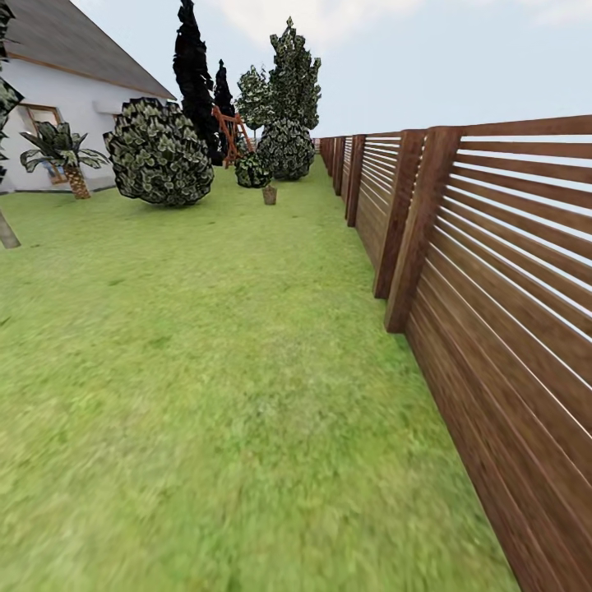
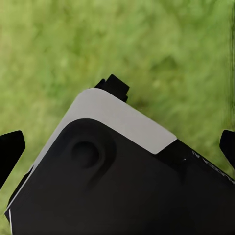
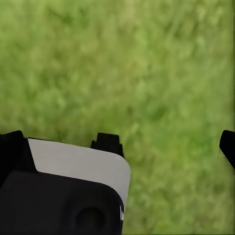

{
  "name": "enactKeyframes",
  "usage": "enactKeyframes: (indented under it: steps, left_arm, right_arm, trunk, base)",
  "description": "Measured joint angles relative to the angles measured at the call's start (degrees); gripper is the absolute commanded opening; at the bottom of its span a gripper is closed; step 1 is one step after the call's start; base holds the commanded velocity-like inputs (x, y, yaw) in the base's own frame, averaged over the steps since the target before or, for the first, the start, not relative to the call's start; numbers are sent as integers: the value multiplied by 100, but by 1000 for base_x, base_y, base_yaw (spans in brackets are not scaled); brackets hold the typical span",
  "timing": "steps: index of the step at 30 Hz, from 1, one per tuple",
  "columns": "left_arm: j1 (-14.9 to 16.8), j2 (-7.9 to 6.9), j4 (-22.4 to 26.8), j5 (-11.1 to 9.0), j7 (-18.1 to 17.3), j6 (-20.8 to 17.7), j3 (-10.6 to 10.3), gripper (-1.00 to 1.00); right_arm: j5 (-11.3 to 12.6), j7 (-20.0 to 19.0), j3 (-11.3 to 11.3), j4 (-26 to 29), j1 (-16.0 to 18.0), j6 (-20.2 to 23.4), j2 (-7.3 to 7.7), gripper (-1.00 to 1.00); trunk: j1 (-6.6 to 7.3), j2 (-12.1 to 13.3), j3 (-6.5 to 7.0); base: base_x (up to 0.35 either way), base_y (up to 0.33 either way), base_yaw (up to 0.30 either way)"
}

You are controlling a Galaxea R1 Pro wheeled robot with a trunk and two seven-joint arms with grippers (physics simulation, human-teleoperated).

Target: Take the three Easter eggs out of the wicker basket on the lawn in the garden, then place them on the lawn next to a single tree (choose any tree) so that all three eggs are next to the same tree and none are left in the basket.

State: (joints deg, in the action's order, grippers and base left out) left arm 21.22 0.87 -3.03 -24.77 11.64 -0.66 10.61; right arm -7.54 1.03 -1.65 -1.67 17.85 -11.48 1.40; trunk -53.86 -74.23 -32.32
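Underfoot, the wide stretch of short, blurry green lawn (image 1: 205, 395) fills the near ground in the head view and runs away toward the house. Left wrist view: the left gripper (image 2: 117, 142), black fingertips at both picture edges, spread wide apart, nothing between them; a black-and-white part of the robot's body (image 2: 112, 171) lies under it, grass beyond. Right wrist view: the right gripper (image 3: 117, 142) likewise splayed, one dark fingertip at each edge, holding nothing, over grass, with the same kind of black-and-white robot body panel (image 3: 68, 191) below. To the right, a brown slatted wooden fence (image 1: 501, 312) runs alongside the lawn from close by into the distance, thick posts between panels of horizontal boards. At the left edge, a slanted pale trunk base (image 1: 6, 230) stands in the grass. Farther off: a small palm-like plant (image 1: 62, 156) against the white house with a grey roof (image 1: 66, 82); a big round trunkless bush of dark, pale-spotted leaves (image 1: 159, 152) just right of it. Beyond, a small brownish pot-like object (image 1: 270, 194) sits on the grass, too small to identify. Behind it, a smaller bush (image 1: 252, 170), a rounded bush (image 1: 285, 148), a red-brown wooden frame (image 1: 233, 131), tall black trees (image 1: 195, 74) and a spotted-leaf tree (image 1: 293, 74).
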Motion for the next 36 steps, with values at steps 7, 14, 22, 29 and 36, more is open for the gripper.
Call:
enactKeyframes:
  steps: [7, 14, 22, 29, 36]
  left_arm:
    - [0, -13, 0, -1, 1, -1, 0, 100]
    - [0, -17, 0, -1, 1, -5, 0, 100]
    - [-1, -17, 0, -1, 2, -3, 0, 100]
    - [0, -9, 0, -1, 3, 2, 0, 100]
    - [0, -8, 0, -1, 3, 2, 0, 100]
  right_arm:
    - [3, 0, 2, 0, 0, 0, 0, 100]
    - [34, 0, 2, -5, -8, 0, 0, 100]
    - [37, 0, 2, 0, -8, -1, 0, 100]
    - [40, 0, 2, 0, -8, -4, 0, 100]
    - [44, 0, 2, 0, -8, -5, 0, 100]
  trunk:
    - [0, 0, 0]
    - [0, 0, 0]
    - [0, 0, 0]
    - [0, 0, 0]
    - [0, 0, 0]
  base:
    - [317, 0, 0]
    - [317, 0, 0]
    - [317, 0, 0]
    - [317, 0, 0]
    - [317, 0, 0]
